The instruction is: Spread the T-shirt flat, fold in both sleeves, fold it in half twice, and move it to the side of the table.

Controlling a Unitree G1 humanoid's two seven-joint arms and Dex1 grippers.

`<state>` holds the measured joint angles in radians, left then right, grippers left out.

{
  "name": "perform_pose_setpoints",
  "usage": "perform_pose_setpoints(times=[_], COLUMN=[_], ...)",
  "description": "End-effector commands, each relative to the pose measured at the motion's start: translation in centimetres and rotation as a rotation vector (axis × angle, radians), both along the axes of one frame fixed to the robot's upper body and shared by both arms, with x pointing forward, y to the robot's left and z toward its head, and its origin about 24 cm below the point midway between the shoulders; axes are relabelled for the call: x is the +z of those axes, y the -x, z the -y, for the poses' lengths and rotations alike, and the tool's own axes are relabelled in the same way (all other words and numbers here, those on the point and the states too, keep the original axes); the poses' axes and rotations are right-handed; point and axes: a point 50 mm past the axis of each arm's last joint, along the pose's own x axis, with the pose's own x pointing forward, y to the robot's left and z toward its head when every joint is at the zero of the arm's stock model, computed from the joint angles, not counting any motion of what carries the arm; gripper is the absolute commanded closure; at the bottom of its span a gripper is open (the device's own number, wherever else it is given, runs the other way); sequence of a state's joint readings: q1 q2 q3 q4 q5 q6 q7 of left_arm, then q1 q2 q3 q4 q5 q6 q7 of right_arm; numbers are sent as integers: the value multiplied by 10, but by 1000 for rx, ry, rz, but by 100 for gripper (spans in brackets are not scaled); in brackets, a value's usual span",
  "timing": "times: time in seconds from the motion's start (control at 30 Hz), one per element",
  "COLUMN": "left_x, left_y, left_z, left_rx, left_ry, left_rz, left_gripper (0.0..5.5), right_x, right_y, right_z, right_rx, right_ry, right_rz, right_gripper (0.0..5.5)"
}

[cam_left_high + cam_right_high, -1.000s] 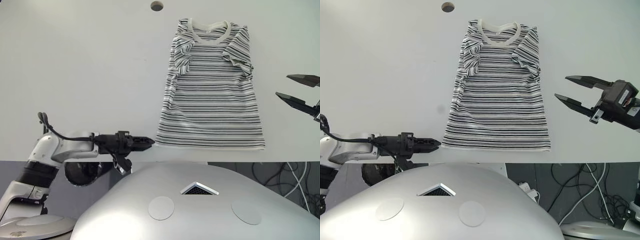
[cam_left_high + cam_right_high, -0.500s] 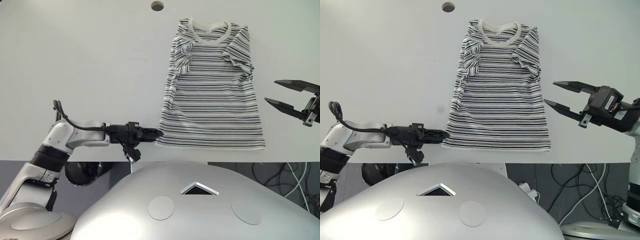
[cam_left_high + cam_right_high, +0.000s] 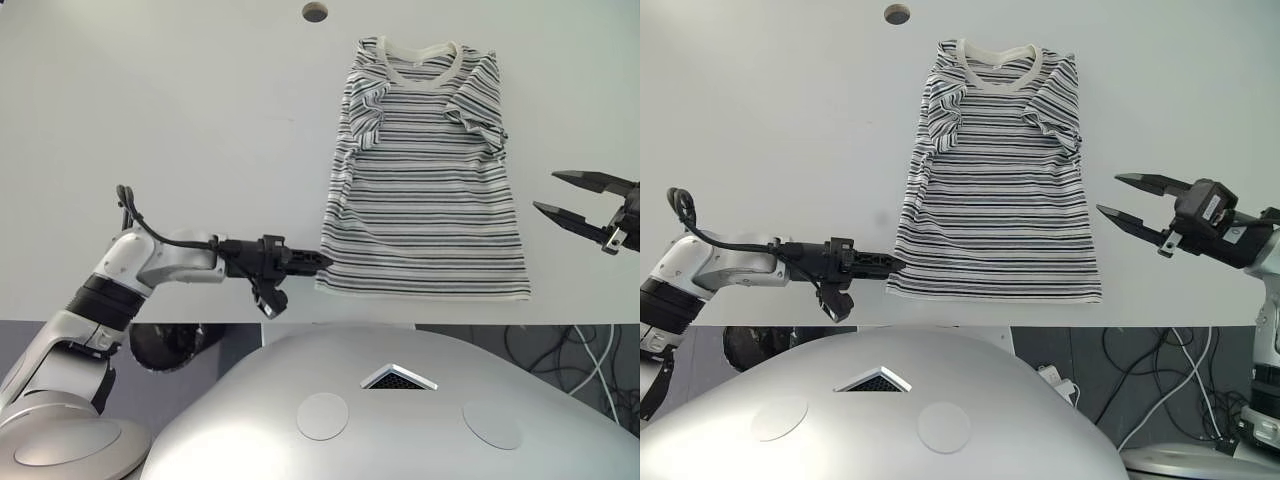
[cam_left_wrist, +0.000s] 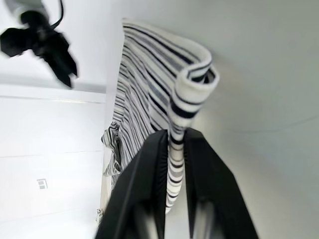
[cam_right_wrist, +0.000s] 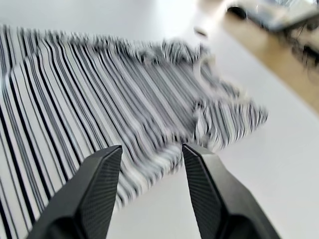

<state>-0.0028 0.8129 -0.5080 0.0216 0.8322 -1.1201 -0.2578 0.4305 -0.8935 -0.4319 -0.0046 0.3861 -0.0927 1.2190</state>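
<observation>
The striped T-shirt [image 3: 425,180] lies flat on the white table [image 3: 150,120], collar at the far side and both sleeves folded in over the chest. My left gripper [image 3: 322,262] sits at the shirt's near left hem corner. In the left wrist view it [image 4: 175,135] is shut on that corner, and the hem [image 4: 192,84] curls up from between the fingers. My right gripper [image 3: 1110,194] hovers open just off the shirt's right edge, near the lower part and apart from the cloth. In the right wrist view the striped fabric [image 5: 99,94] lies beyond its spread fingers [image 5: 107,164].
A small dark round hole [image 3: 314,12] marks the table's far side, left of the collar. The table's near edge [image 3: 150,321] runs just below the hem. Cables [image 3: 1160,380] lie on the floor beyond it at the right. Bare table stretches left of the shirt.
My left gripper slid right along the near edge to the hem corner and now holds it at table level. The right gripper came in toward the shirt's right side, staying open.
</observation>
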Motion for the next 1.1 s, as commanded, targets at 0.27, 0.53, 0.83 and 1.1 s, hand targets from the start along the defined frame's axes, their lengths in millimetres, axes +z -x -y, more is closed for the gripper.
perform_pose_setpoints(times=[0.27, 0.53, 0.83, 1.1], left_x=[-31, -31, -34, -34], left_y=[16, 21, 25, 30], left_z=[-14, -16, -16, -16], left_rx=[43, 58, 100, 114], left_ry=[-220, -233, -240, -245], left_rz=[-95, -93, -83, -61], left_gripper=[549, 549, 549, 549], right_x=[-6, -10, -1, -15], right_y=[3, 28, 27, 24], right_z=[24, 35, 1, -1], right_rx=[-61, -68, 123, 164], right_ry=[104, 93, 98, 163], right_rz=[-165, -532, -521, -434], right_gripper=[321, 321, 321, 321])
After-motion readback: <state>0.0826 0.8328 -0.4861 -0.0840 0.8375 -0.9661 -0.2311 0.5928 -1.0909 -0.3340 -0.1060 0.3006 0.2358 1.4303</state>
